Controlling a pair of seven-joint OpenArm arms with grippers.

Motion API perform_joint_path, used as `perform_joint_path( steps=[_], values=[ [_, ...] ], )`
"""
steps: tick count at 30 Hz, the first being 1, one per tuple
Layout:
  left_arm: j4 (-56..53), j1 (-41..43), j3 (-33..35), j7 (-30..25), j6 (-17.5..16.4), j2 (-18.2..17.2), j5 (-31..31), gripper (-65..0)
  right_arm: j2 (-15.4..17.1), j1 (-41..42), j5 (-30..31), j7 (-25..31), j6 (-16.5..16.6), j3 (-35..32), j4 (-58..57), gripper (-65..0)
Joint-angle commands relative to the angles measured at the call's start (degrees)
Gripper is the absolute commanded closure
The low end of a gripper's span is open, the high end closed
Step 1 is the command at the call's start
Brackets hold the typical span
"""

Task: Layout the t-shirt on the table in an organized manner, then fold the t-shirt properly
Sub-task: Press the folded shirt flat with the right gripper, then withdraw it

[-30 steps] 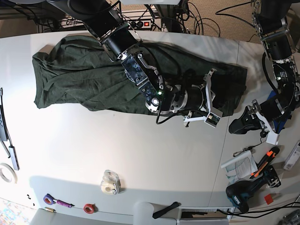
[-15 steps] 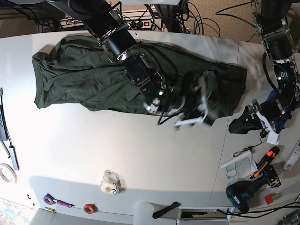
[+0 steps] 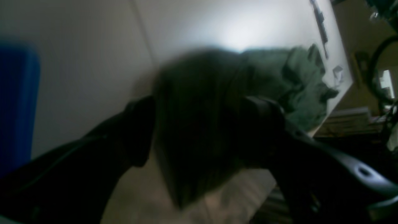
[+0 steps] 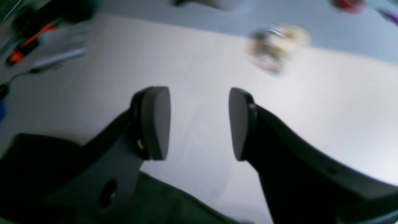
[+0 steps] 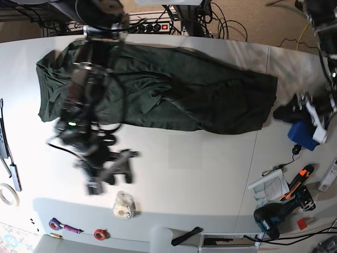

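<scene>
The dark green t-shirt [image 5: 158,89] lies stretched along the back of the white table [image 5: 200,179], rumpled at its left end. My right gripper [image 5: 124,166] is motion-blurred over bare table in front of the shirt's left half. In the right wrist view this right gripper [image 4: 199,124] is open with nothing between its pads, and the shirt's edge [image 4: 161,202] shows below it. My left gripper [image 5: 281,113] sits just off the shirt's right end. In the blurred left wrist view its fingers [image 3: 133,133] stand wide apart, with the shirt [image 3: 298,81] running away beyond them.
A tape dispenser [image 5: 124,205] stands near the front edge, close to the right gripper. At the right lie a blue object [image 5: 301,134], papers [image 5: 271,187], an orange cutter [image 5: 297,182] and a drill [image 5: 274,219]. Tape rolls [image 5: 100,233] and a black tool [image 5: 6,153] lie at the left.
My right arm let go of the shirt's right part and swung left and forward, its jaws now open. The left gripper opened wider and shifted toward the back.
</scene>
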Motion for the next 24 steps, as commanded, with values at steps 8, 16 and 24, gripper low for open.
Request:
perform_joint_path(
  steps=[8,16,24],
  values=[
    [0.83,5.05,-0.35,-2.16,1.75,-1.09,0.83,-42.5,9.29,-2.99,11.89,-2.25,2.78,9.70,1.07,-29.7],
    [0.83,5.60,1.29,-6.95,3.26,-1.01,7.82,-42.5,14.71,-9.62,24.55,-6.01,6.62,25.42,1.07,-29.7],
    [0.83,4.48,17.00,-10.62,3.23,0.42,7.21,-42.5,14.86,-15.37,37.55,-10.14,10.25,39.21,1.05,-29.7]
  ],
)
